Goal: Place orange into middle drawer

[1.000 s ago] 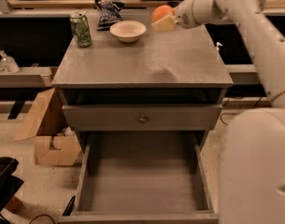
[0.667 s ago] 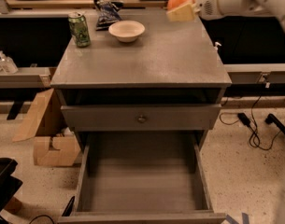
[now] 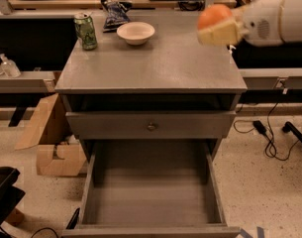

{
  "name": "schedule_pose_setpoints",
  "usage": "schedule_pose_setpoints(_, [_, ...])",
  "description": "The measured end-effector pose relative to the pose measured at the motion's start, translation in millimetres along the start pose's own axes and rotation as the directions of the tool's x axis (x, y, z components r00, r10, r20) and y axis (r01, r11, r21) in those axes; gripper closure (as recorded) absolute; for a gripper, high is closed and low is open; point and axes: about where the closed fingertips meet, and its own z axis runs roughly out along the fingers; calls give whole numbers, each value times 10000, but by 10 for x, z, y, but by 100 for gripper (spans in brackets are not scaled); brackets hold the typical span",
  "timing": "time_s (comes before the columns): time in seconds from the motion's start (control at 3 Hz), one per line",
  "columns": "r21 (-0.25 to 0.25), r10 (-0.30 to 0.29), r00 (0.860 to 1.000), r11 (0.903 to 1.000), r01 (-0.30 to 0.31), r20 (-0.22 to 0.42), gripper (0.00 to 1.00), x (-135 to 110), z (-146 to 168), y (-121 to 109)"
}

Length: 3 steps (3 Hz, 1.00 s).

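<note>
Grey cabinet top (image 3: 155, 66): green can (image 3: 85, 31), white bowl (image 3: 135, 32) and dark bag (image 3: 115, 13) sit along its far-left edge, with open room toward the front edge and right. Gripper (image 3: 216, 29) hangs over the top's right-rear corner, fingers clamped round the orange (image 3: 214, 15). Fruit is round, no long axis. Middle drawer (image 3: 150, 202) stands pulled out below, open from above, with low side walls. Knobbed drawer front (image 3: 151, 126) sits above it.

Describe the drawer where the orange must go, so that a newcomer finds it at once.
Start at the grey cabinet in the middle; the gripper holds the orange above its top's right edge. Under the shut drawer front with the small round knob, the middle drawer stands pulled out toward the camera. It alone is open, showing a bare floor.
</note>
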Motion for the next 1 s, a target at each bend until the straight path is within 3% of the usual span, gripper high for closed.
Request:
schedule_pose_setpoints(0.33, [-906,1175,9780,9868,-1345,-1723,100,1051,-262,413])
schedule_pose_setpoints(0.67, [-1775,1705,9473,9585,-2233,-2713,100,1716,-344,736])
schedule_pose_setpoints(1.0, [-1791,1742,9455,9570,-2284,-2751,100,1755,-320,758])
